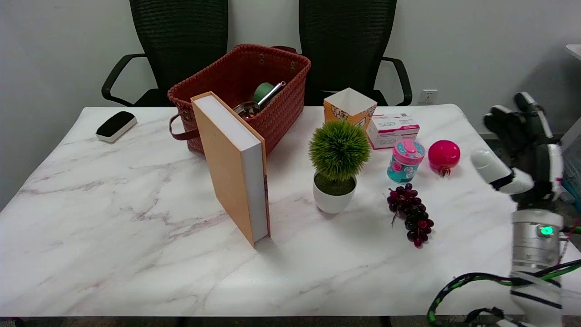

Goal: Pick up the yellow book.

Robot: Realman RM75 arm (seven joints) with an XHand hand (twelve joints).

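The yellow book (224, 170) stands upright on its short edge near the middle of the marble table (113, 236), its orange-yellow cover facing left and its white page block toward me. Its far end leans against or sits just in front of the red woven basket (254, 86). My right hand (522, 150) hovers at the table's right edge, far right of the book. It is open, with the fingers spread upward and the thumb pointing left. It holds nothing.
A potted green plant (338, 165) stands just right of the book, with dark grapes (412, 214), a teal-and-pink cup (405, 160), a pink ball (444, 155), a white box (393, 130) and a paper carton (349, 108) beyond. A black-and-white eraser (116, 126) lies far left. Two chairs stand behind.
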